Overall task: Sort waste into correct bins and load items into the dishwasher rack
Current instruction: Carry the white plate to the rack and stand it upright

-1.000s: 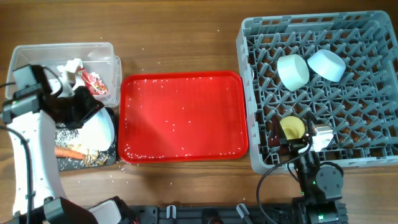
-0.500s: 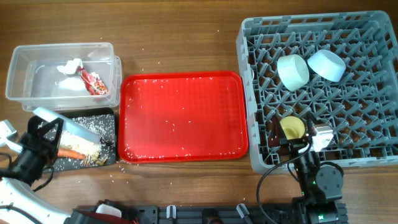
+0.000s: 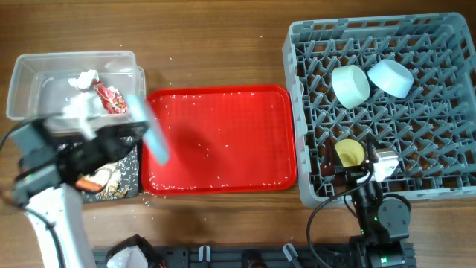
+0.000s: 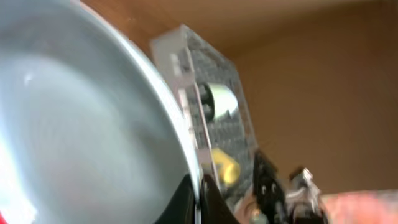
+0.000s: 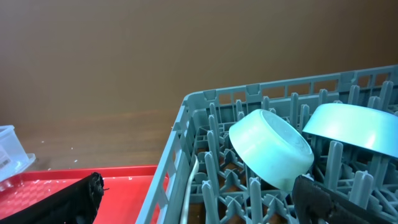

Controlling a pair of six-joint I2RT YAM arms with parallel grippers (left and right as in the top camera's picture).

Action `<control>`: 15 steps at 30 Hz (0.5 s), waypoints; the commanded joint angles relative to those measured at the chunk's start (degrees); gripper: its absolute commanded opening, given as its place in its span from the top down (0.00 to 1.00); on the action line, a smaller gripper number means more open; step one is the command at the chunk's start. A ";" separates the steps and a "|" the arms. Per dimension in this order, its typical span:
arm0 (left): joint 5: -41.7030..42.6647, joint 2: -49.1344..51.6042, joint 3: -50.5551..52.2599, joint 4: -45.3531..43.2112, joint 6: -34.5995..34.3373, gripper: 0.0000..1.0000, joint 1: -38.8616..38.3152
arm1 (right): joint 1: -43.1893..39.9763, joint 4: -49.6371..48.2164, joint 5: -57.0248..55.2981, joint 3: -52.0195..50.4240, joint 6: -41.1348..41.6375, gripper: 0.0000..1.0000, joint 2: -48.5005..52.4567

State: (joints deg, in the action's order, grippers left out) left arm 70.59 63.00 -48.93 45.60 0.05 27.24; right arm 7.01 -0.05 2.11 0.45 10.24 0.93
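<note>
My left gripper (image 3: 132, 134) is shut on the rim of the pale-blue plate (image 3: 155, 138). It holds the plate on edge and blurred above the left edge of the red tray. In the left wrist view the plate (image 4: 81, 124) fills the left side, with its rim between the jaws (image 4: 200, 194). The clear tub (image 3: 30, 74) holds the white tissue (image 3: 83, 78) and the red-and-white wrapper (image 3: 111, 98). The black tray (image 3: 131, 173) holds the carrot stub (image 3: 92, 181) and crumbs. My right gripper (image 5: 196, 186) is open and empty at the front of the grey rack (image 3: 446, 112).
The red tray (image 3: 219, 138) lies in the middle, speckled with crumbs. In the rack are a pale-green bowl (image 3: 351, 84), a pale-blue bowl (image 3: 392, 77) and a yellow cup (image 3: 349, 152). A white spoon (image 5: 190, 186) stands by the rack's wall.
My left arm has swung up and to the right with the plate, from over the black tray to the red tray's left edge. The right arm has not moved.
</note>
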 commanded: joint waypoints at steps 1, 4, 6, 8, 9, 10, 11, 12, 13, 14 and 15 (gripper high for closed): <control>-10.88 1.53 -0.24 -22.36 -22.53 0.96 -17.53 | -0.13 -0.11 0.68 -0.15 0.42 0.01 -0.28; -19.96 8.74 -0.26 -53.27 -38.86 0.96 -34.84 | -0.13 -0.13 0.68 -0.15 0.44 0.00 -0.28; -23.61 15.08 -0.26 -70.90 -47.74 0.96 -41.94 | -0.13 -0.11 0.68 -0.15 0.44 0.00 -0.28; -29.49 21.94 -0.26 -84.54 -56.28 0.96 -47.21 | -0.13 -0.11 0.68 -0.15 0.42 0.00 -0.28; -33.42 26.45 -0.26 -91.27 -60.76 0.96 -49.83 | -0.13 -0.11 0.68 -0.15 0.42 0.00 -0.28; -35.74 29.88 -0.26 -96.26 -64.98 0.96 -51.56 | -0.13 -0.13 0.68 -0.15 0.39 0.00 -0.28; -37.24 33.03 -0.26 -101.37 -68.39 0.96 -52.87 | -0.13 -0.11 0.68 -0.15 0.42 0.00 -0.28; -38.77 36.83 -0.35 -108.17 -72.26 0.96 -54.38 | -0.13 -0.11 0.68 -0.15 0.44 0.00 -0.28; -39.30 38.47 -0.57 -110.62 -74.05 0.96 -55.04 | -0.13 -0.11 0.68 -0.15 0.44 0.00 -0.28; -39.85 40.46 -1.09 -112.59 -75.78 0.96 -55.69 | -0.13 -0.13 0.68 -0.15 0.39 0.00 -0.28; -39.85 42.05 -1.81 -113.77 -76.83 0.96 -56.37 | -0.13 -0.11 0.68 -0.15 0.42 0.00 -0.28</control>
State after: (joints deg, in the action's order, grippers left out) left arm 35.33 101.38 -49.04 -64.84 -66.61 -27.33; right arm 7.01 -0.01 2.13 0.36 10.24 0.99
